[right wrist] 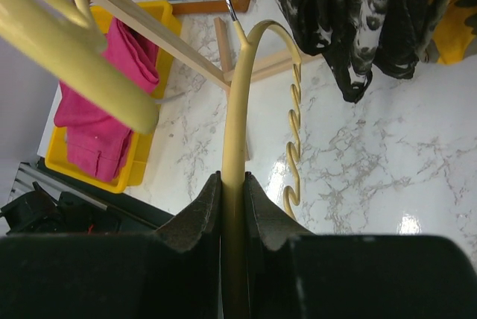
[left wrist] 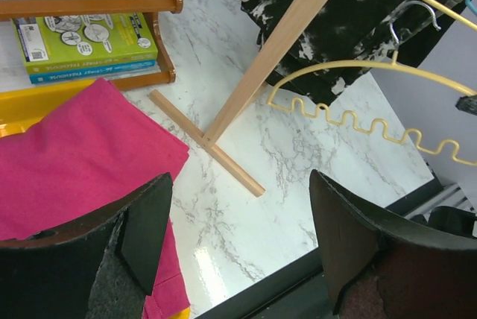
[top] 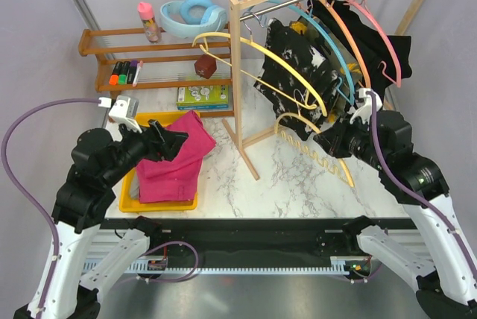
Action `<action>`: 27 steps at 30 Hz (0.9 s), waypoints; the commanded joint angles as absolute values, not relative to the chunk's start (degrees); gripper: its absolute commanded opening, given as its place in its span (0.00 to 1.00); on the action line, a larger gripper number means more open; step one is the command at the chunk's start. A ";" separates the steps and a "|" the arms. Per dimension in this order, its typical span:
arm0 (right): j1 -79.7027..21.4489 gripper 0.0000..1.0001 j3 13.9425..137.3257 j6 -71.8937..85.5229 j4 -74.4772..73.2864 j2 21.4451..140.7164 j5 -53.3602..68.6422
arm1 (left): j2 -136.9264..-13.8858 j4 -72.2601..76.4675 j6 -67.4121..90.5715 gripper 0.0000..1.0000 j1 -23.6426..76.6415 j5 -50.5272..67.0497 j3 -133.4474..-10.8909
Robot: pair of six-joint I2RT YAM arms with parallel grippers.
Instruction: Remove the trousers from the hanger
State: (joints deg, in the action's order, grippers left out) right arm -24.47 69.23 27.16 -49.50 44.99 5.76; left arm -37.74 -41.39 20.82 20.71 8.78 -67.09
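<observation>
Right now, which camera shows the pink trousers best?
Top external view: the magenta trousers lie almost whole over the yellow bin. Left wrist shows only a part; right wrist shows them small, behind a hanger.

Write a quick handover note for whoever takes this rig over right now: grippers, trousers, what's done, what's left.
Left gripper: open, empty, above the magenta trousers.
Right gripper: shut on a bare yellow hanger.
Done: magenta trousers are off their hanger, lying in the yellow bin.
Left: black speckled trousers and a black garment hang on the rack.
</observation>
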 commanded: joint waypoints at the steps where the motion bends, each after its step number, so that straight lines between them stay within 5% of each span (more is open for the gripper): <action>1: -24.08 0.00 74.26 26.46 -44.38 47.63 5.10 | -36.48 -39.02 23.03 0.80 20.48 12.39 -67.06; 27: -17.14 0.00 91.39 26.63 -37.27 63.10 16.53 | -35.07 -39.02 23.64 0.78 20.48 16.44 -67.76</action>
